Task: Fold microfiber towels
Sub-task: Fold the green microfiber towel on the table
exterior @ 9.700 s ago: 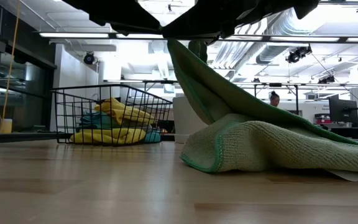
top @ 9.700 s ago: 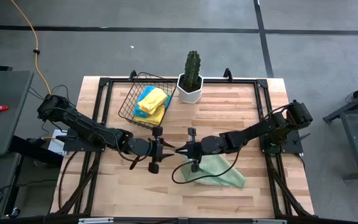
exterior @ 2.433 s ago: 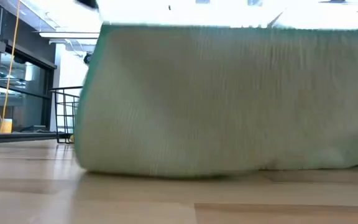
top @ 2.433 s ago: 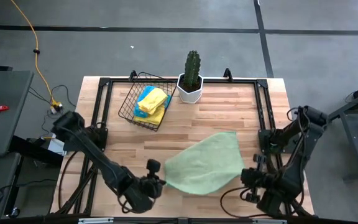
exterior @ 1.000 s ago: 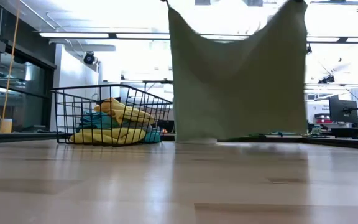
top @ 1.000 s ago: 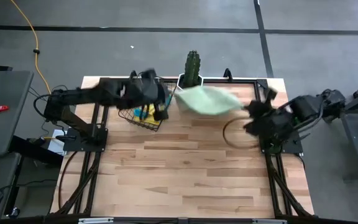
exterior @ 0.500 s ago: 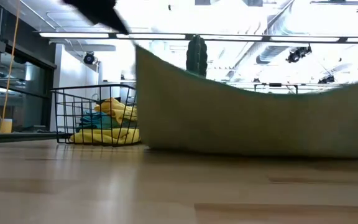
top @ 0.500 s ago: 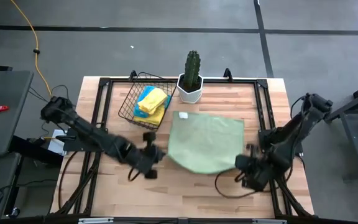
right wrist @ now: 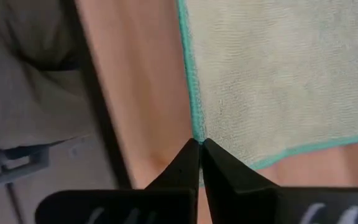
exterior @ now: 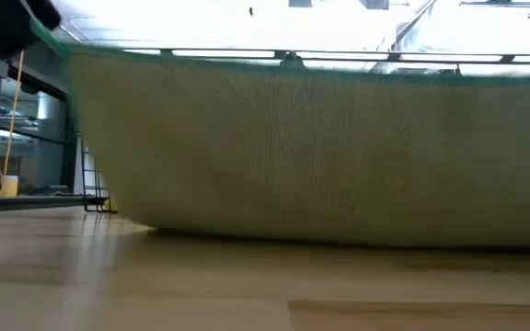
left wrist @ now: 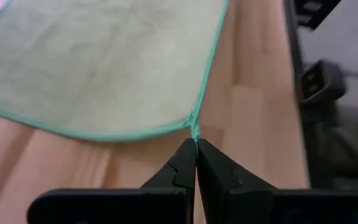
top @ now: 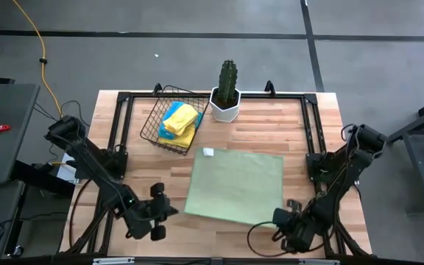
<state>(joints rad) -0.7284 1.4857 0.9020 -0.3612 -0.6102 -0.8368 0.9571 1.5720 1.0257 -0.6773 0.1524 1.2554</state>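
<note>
From above, the pale green towel (top: pixel 235 184) is held spread out with its near edge well above the tabletop (top: pixel 271 129), and both arms are sitting at its near corners: the left claw (top: pixel 159 211) is pinching the near-left corner, the right claw (top: pixel 289 221) the near-right one. So I'd say we're at the spreading step, with the first fold up next. The basket (top: pixel 169 118) with the yellow and blue towels (top: pixel 180 121) is parked just off the far-left corner, and the cactus pot (top: pixel 227 94) is to the right of that, so carrying the near edge up and over to the far edge probably has room, just not much slack on the basket side. Low view is basically all green cloth, with the towel's near edge lifted off the wood. Left wrist view: fingers (left wrist: pixel 211 163) are closed tight on the teal hem right at the corner. Right wrist view: same deal, closed on the hem, with the tabletop edge running close beside it, so that side is tight.
</note>
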